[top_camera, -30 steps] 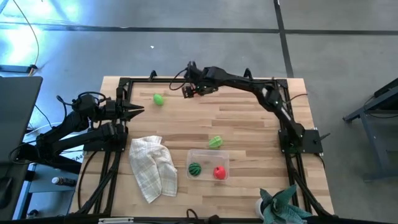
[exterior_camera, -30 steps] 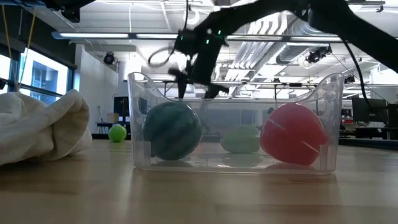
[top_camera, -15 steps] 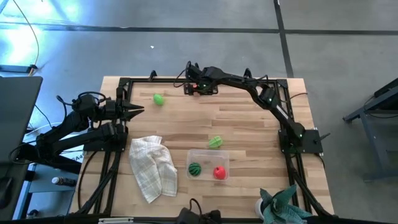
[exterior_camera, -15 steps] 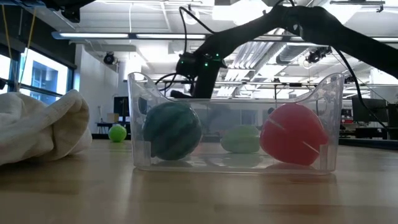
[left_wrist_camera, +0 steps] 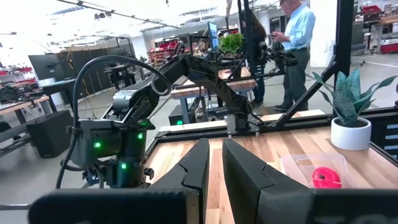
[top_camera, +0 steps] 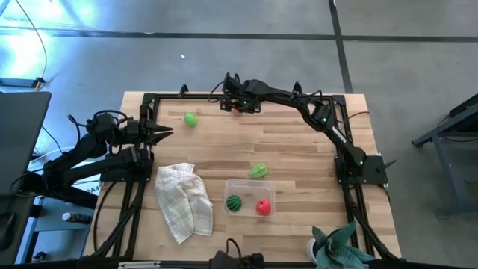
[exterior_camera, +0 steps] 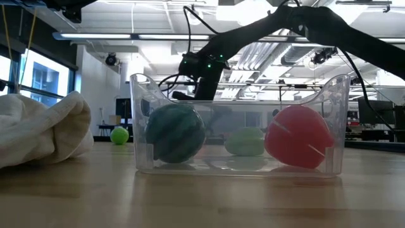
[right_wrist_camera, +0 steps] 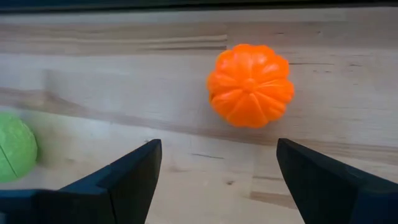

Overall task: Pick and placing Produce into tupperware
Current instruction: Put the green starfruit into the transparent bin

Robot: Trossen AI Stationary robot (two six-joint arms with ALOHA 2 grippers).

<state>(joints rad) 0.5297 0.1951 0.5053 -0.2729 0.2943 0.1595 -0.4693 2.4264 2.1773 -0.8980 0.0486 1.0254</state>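
We take the tupperware (top_camera: 249,198) as our landmark: a white checked cloth (top_camera: 183,199) lies just beside it and a teal potted plant (top_camera: 336,248) stands near the table corner. Inside sit the round green piece (top_camera: 234,202) and the red piece (top_camera: 263,207); the leafy green piece (top_camera: 259,170) rests just outside its far wall. Well beyond, our right gripper (right_wrist_camera: 214,177) hovers with fingers spread before the orange piece (right_wrist_camera: 250,84), touching nothing. Our left gripper (left_wrist_camera: 214,163) waits, pressed together.
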